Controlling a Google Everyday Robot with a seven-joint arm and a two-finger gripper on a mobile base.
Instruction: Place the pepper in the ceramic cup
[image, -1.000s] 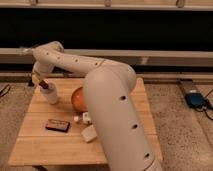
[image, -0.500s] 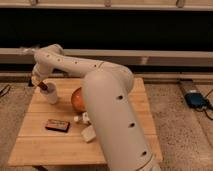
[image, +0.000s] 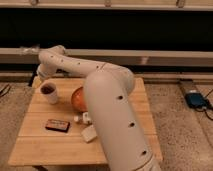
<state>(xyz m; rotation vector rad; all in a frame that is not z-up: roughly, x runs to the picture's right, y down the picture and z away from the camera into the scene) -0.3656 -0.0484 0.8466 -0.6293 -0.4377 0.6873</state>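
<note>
From my station I saw the ceramic cup standing upright on the wooden table, near the table's far left corner. It looked small, plain and whitish, tapering slightly toward the base, with no handle that I could make out. Its mouth showed dark red-brown, which I took for the pepper lying inside the cup; I could not make out its shape beyond that dark patch at the rim.

The gripper hung just above and slightly behind the cup, at the end of the arm, whose large white links swept from the near right over the table's middle. I could not tell whether the jaws were spread or pressed together, since the wrist hid them.

To the right of the cup sat the orange bowl, wider and shallower than the cup and partly hidden by the arm. Nearer to me than the cup lay a dark rectangular box with red marks, flat on the wood. Right of that box, by the arm, were a few small white objects that I could not identify.
</note>
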